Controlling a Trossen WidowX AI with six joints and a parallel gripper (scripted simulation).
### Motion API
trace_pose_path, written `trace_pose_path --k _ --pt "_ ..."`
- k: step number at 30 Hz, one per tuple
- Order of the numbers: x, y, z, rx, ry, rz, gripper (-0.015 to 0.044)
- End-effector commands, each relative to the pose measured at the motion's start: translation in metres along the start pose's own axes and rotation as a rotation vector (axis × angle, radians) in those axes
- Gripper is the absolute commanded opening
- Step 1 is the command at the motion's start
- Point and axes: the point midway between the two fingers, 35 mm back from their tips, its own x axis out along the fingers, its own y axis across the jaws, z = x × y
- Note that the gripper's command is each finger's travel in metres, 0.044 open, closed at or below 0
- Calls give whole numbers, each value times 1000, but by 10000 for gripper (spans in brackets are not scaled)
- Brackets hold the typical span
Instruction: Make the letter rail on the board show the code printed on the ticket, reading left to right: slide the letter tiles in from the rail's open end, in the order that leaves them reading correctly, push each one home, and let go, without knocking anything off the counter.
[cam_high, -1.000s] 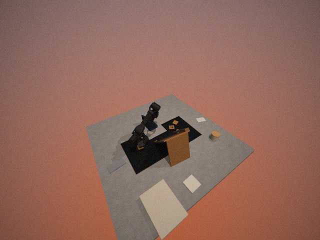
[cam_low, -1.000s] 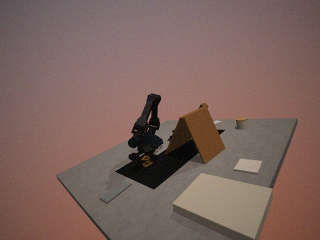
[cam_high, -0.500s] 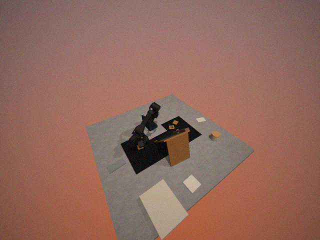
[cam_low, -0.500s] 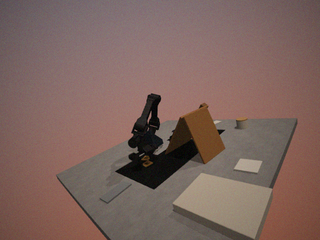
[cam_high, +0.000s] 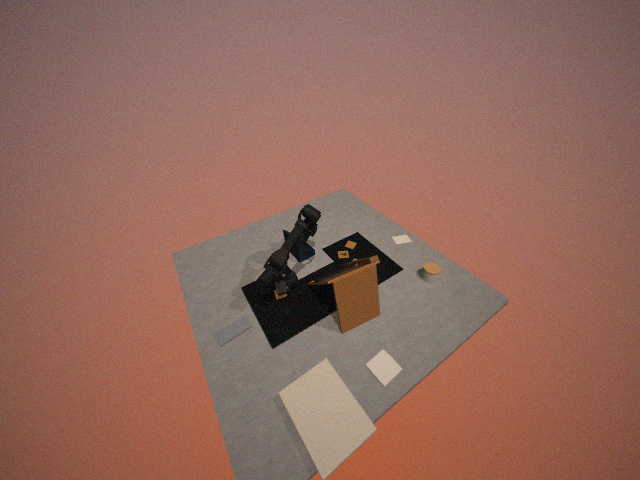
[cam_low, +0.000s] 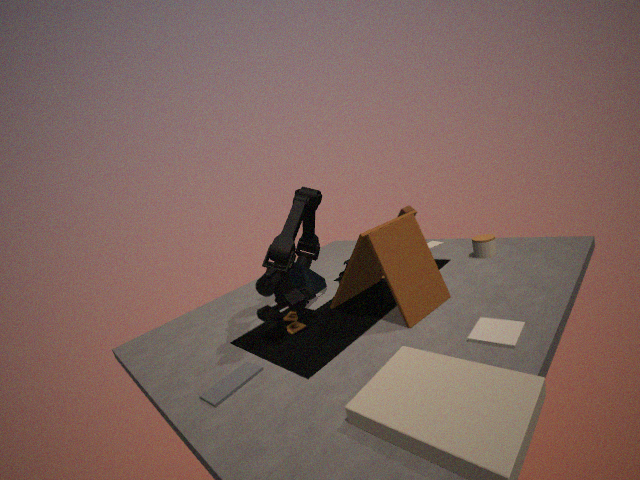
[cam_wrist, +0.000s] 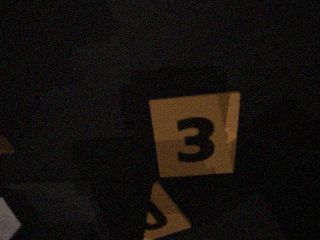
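Observation:
The gripper (cam_high: 279, 290) (cam_low: 284, 320) (cam_wrist: 196, 135) is low over the black mat (cam_high: 281, 330) (cam_low: 310, 361), shut on the tile marked 3 (cam_wrist: 167, 120), which lies face up in the wrist view. A second tile (cam_wrist: 169, 217), its letter partly hidden, lies close below it. In the exterior view, two tiles show beside the fingers, in the top view one; I cannot tell which. More tiles (cam_high: 343, 254) (cam_high: 351, 244) lie on the mat's far part. The tent-shaped wooden board (cam_high: 357, 302) (cam_low: 413, 268) stands mid-mat; its rail face and any code are not readable.
A large pale slab (cam_high: 326, 413) (cam_low: 444, 408) and a white card (cam_high: 384, 367) (cam_low: 497, 331) lie in front. A grey strip (cam_high: 234, 331) (cam_low: 231, 384) lies left of the mat. A wooden-lidded round pot (cam_high: 430, 271) (cam_low: 483, 246) and another white card (cam_high: 401, 239) are at the right.

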Motion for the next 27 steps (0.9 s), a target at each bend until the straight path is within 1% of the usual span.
trace_pose_path --k 1,4,5,27 --pt "-3 0 0 2 -2 2 95" --pt "-5 0 0 2 -2 2 17" --pt "-6 0 0 2 -2 2 0" --pt "-18 1 2 2 -2 2 0"
